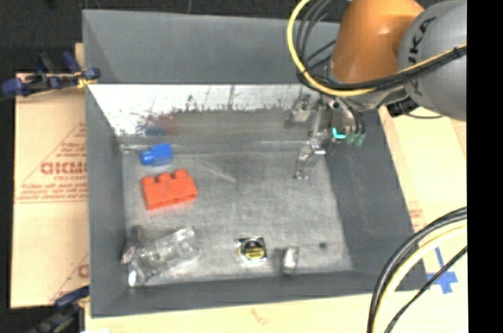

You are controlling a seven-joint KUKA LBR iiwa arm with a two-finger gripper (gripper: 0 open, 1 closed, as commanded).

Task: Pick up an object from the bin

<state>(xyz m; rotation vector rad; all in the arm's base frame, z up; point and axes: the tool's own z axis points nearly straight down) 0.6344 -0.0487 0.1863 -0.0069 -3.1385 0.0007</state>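
Observation:
My gripper [306, 157] hangs over the bin's floor at the back right, close to the far wall, with no loose thing right under it. The nearest things lie toward the front edge: a small round black and yellow tape measure [251, 249] and a little grey metal piece [289, 259] beside it. An orange-red toy brick [168, 190] lies well to the left of the gripper.
A small blue block [156, 155] sits at the back left, just behind the orange-red brick. A crumpled clear plastic piece [161, 253] lies in the front left corner. The arm, with its orange cover and looped cables, comes in over the bin's right wall.

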